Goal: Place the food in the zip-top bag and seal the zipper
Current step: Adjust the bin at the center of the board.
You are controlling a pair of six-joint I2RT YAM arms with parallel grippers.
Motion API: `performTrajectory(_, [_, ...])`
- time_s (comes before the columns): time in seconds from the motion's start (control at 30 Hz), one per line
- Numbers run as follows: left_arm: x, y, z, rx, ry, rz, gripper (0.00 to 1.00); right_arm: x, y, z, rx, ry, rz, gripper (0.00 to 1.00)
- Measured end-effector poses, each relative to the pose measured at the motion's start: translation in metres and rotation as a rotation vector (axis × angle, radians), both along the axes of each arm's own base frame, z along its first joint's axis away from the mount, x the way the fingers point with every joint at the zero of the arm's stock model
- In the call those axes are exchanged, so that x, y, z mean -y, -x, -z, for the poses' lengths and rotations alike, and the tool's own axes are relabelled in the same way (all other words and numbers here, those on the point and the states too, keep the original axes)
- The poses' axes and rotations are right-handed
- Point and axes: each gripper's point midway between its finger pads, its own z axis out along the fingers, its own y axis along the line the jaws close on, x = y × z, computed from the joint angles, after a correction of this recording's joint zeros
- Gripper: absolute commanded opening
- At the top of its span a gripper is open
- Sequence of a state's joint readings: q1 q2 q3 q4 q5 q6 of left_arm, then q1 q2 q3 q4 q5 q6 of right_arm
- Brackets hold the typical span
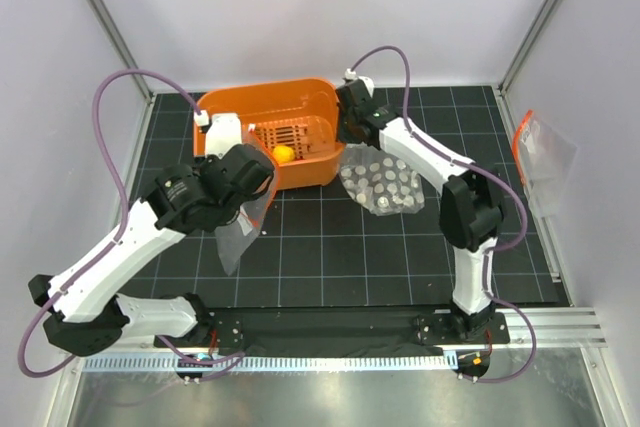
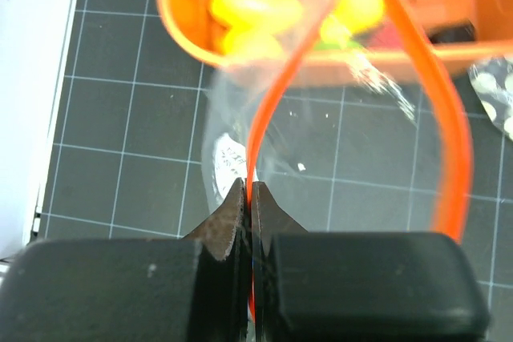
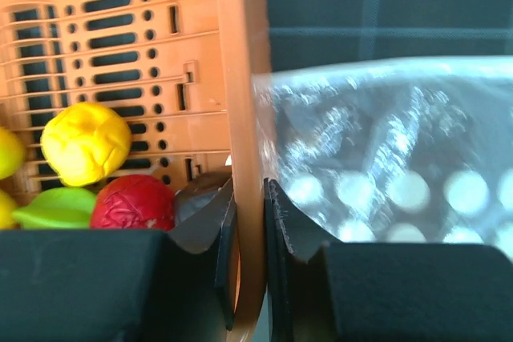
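Observation:
My left gripper [image 1: 258,173] [image 2: 248,198] is shut on the zipper [image 2: 268,110], the orange-red strip of the zip-top bag [image 1: 234,235]. The bag hangs from it with its mouth spread in a loop just in front of the orange basket [image 1: 250,107]. My right gripper [image 1: 346,133] [image 3: 250,198] is shut on the basket's right wall [image 3: 236,78], one finger inside and one outside. The food lies in the basket: several yellow pieces [image 3: 86,143], a red one [image 3: 132,202], a green one [image 3: 48,207] and a dark purple one [image 3: 196,194]. Yellow pieces [image 2: 252,10] also show in the left wrist view.
A clear bag printed with white dots [image 1: 380,187] [image 3: 385,142] lies right of the basket, against its wall. Another clear pouch with an orange strip [image 1: 543,152] hangs at the right wall. Metal frame posts stand at the back corners.

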State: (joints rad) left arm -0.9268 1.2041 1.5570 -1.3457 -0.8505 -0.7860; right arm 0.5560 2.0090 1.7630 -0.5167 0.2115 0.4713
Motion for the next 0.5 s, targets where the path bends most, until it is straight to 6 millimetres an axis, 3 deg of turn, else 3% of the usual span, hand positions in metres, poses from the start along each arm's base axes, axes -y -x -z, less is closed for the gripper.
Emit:
performTrajectory(0.17, [-0.008, -0.004, -0.016, 0.038, 0.026, -0.033, 0.0, 0.048, 0.015, 0.003, -0.018, 0.062, 0.046, 0.09])
performTrajectory(0.33, [-0.022, -0.01, -0.035, 0.078, 0.025, -0.067, 0.0, 0.112, 0.028, -0.002, -0.034, 0.142, 0.098, 0.07])
performTrajectory(0.43, [-0.032, -0.014, -0.038, 0.083, -0.003, -0.089, 0.01, 0.141, 0.033, -0.019, -0.004, 0.212, 0.116, 0.07])
performTrajectory(0.5, [-0.041, -0.016, -0.038, 0.077, -0.028, -0.107, 0.0, 0.146, 0.037, -0.037, 0.039, 0.26, 0.105, 0.07])
